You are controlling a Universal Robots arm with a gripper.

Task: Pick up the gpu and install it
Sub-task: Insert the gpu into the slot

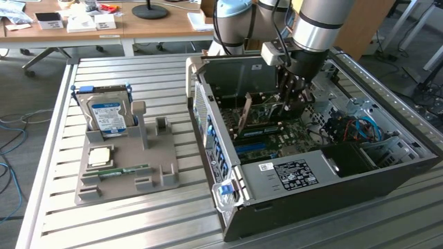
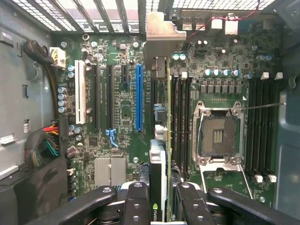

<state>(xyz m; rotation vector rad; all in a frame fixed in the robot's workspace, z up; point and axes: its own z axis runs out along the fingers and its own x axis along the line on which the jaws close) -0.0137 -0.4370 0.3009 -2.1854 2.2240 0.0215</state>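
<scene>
The gpu [image 2: 162, 154] is seen edge-on in the wrist view, a thin green board with a dark face, ending in its silver metal bracket [image 2: 159, 33] by the case's rear wall. My gripper [image 2: 161, 206] is shut on it, a black finger [image 2: 136, 201] pressing on each side of the card. The card hangs over the motherboard [image 2: 117, 117], between the long blue slot [image 2: 139, 98] and the RAM slots [image 2: 180, 122]. Whether it touches a slot I cannot tell. In the exterior view the gripper [image 1: 291, 104] reaches down into the open computer case [image 1: 312, 176], with the gpu [image 1: 260, 111] standing upright.
On the slatted table to the exterior view's left, a grey holder [image 1: 163, 176] carries a hard drive [image 1: 107, 111], a CPU [image 1: 100, 155] and a RAM stick [image 1: 121, 171]. Inside the case are the bare CPU socket [image 2: 218, 136], cable bundles [image 2: 47, 140] and blue cables [image 1: 363, 129].
</scene>
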